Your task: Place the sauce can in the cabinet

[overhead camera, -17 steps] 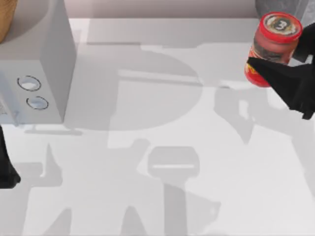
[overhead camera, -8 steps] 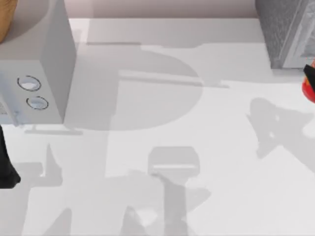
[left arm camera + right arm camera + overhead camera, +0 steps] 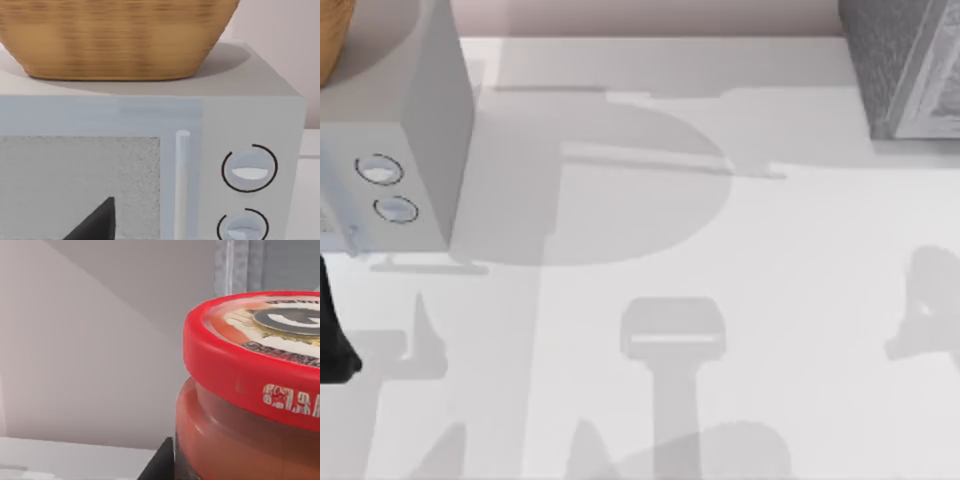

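the sauce can (image 3: 250, 390) is sitting very close in the right wrist view, its red lid with a printed top over a translucent red-orange body. a dark bit of the right gripper's finger (image 3: 160, 465) is showing just beside the can's lower body, touching or almost touching it; whether the right gripper is clamping the can or standing wide cannot be told. behind the can, a pale wall is rising, with a grey framed edge of the cabinet (image 3: 240, 265) showing past the lid.

in the top view, the cabinet (image 3: 895, 60), dark grey and speckled with a lighter framed front, is standing at the table's (image 3: 720, 250) far right corner. a microwave (image 3: 410, 130), pale grey with two round knobs (image 3: 380, 170), is standing at the left side, with a woven basket (image 3: 332, 40) resting on its top. the left arm (image 3: 332, 340) is sitting parked at the left edge, in front of the microwave.

in the left wrist view, a dark fingertip (image 3: 97, 222) of the left gripper is lying before the microwave door (image 3: 80, 185); its spread cannot be told.
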You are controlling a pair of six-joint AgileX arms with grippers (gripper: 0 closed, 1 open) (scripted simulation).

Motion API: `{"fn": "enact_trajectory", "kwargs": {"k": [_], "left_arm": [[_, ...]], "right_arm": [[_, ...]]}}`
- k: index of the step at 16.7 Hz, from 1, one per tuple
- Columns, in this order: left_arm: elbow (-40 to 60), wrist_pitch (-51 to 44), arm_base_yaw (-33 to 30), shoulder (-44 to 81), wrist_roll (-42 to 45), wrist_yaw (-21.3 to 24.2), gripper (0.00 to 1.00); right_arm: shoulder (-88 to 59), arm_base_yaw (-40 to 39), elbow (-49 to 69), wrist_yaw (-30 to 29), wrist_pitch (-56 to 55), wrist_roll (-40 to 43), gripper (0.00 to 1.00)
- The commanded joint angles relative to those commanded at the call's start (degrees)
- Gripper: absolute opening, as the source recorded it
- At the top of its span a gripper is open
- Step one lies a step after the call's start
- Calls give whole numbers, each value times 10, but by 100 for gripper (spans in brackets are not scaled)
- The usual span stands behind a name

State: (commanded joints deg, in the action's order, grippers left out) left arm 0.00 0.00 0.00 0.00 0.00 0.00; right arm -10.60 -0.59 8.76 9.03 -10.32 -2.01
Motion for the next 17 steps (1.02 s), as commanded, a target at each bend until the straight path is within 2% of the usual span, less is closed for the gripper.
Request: {"fn": "enact_trajectory", "kwargs": {"k": [3,5,12,17], "left_arm": [[0,0,0,0,0,0,100],[0,0,0,0,0,0,100],[0,0,0,0,0,0,100],[0,0,0,0,0,0,100]], "right_arm": [[80,6,-62,-69,76,13,0],[103,6,-84,-88,100,19,0],[99,5,-82,-91,104,17,0],[19,-9,20,-101,131,0,0]]}}
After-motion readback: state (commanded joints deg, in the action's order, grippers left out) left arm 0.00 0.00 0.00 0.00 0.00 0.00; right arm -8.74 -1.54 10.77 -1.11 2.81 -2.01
